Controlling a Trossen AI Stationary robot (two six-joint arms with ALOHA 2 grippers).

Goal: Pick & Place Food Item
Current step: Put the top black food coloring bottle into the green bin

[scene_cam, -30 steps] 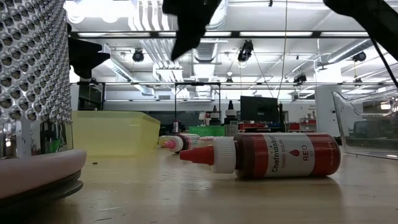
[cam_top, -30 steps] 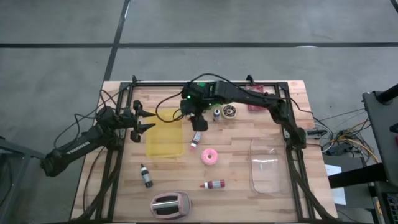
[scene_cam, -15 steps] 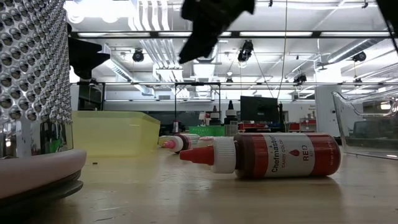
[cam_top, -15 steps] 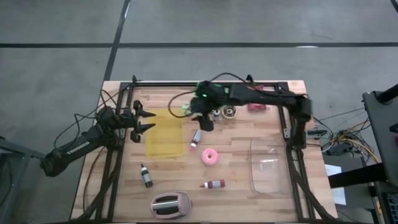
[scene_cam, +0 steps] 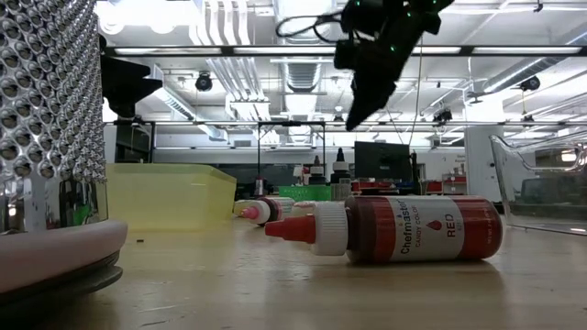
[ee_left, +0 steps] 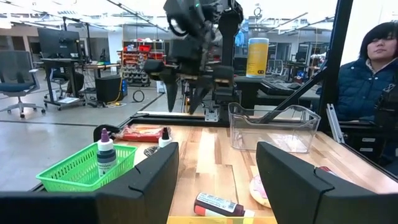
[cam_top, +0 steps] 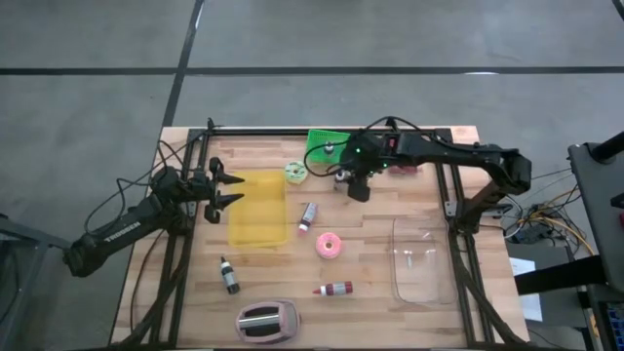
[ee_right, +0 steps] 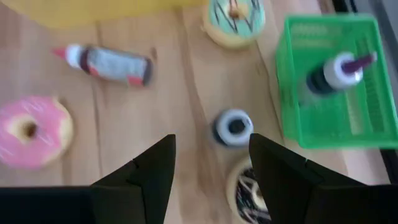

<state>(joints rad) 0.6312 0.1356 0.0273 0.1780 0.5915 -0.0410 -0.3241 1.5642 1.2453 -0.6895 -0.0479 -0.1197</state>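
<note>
While the left arm waits at the left table edge, its left gripper [cam_top: 222,187] sits just beside the translucent yellow plastic bin [cam_top: 258,208], fingers spread apart, nothing between them. Right gripper [cam_top: 357,185] is raised over the back-middle of the light wooden slat table [cam_top: 370,244], fingers [ee_right: 140,180] partly open and empty. Directly below it in the right wrist view: a small white-capped dark bottle [ee_right: 233,127] standing upright, and a chocolate-striped donut [ee_right: 250,193] partly hidden by one finger.

Food items: pink frosted ring donut [cam_top: 330,246] lies flat near table centre, well apart from both grippers; green-frosted donut with dark stripes [cam_top: 295,172] lies just beside the bin's back corner.

Green plastic mesh basket [cam_top: 327,146] stands at the back edge with a dark dropper bottle [ee_right: 339,71] inside it. Small pink-tipped bottle [cam_top: 306,215] lies on its side between the bin and the pink donut. Red food-colour squeeze bottle with red nozzle [scene_cam: 399,229] lies on its side at the front. Clear plastic container [cam_top: 421,259] is on the right side. Black dropper bottle [cam_top: 229,276] lies front left. Metal box grater with pink base [cam_top: 266,320] lies at the front edge. A seated person [ee_left: 373,74] shows beyond the table in the left wrist view.
</note>
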